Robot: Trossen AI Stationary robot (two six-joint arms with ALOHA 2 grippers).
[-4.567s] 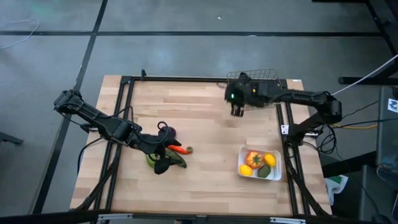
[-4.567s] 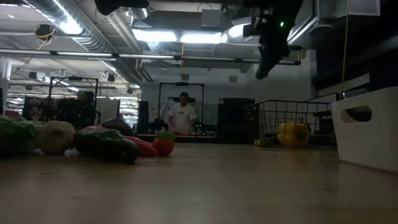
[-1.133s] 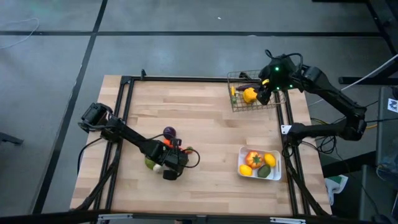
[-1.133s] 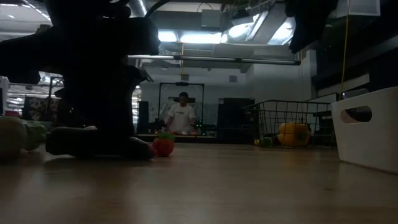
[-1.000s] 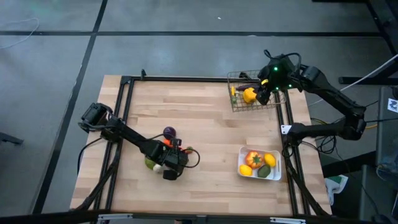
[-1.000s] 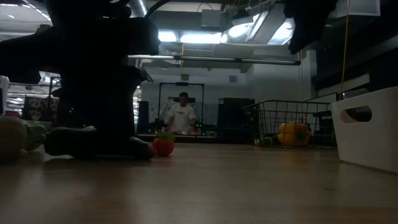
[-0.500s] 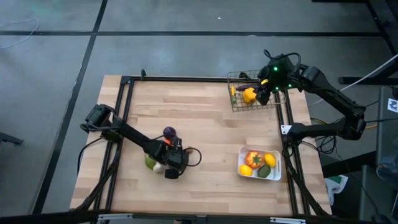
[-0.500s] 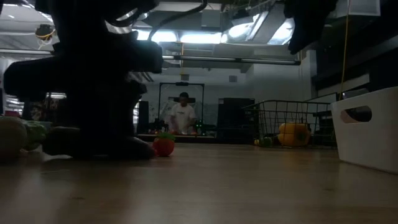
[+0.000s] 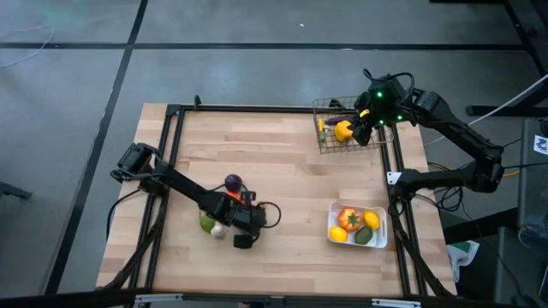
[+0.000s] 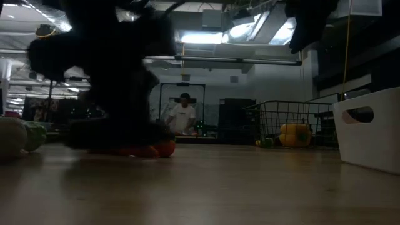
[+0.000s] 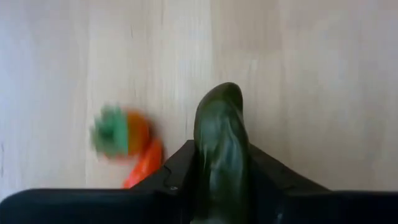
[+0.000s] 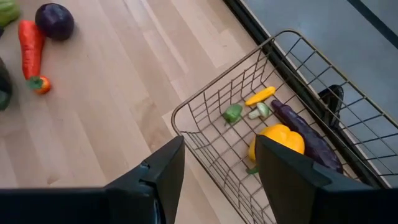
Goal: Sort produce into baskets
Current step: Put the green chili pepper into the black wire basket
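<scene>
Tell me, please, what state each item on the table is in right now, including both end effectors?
Left end effector: shut on cucumber.
Cucumber: gripped, over bare wood.
Long red pepper: loose on the table.
Right end effector: open, empty, above the wire basket.
Wire basket: holds a yellow pepper and a long eggplant.
White tray: partly filled with produce.

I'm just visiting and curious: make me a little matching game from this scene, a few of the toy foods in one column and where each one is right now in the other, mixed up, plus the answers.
Things:
1. yellow pepper
2. green cucumber
3. red pepper
4. lemon

Places:
A. held in the left gripper
B. lying on the bare table
C. in the wire basket, under the open right gripper
D. in the white tray

Pairs: 1-C, 2-A, 3-B, 4-D
</scene>
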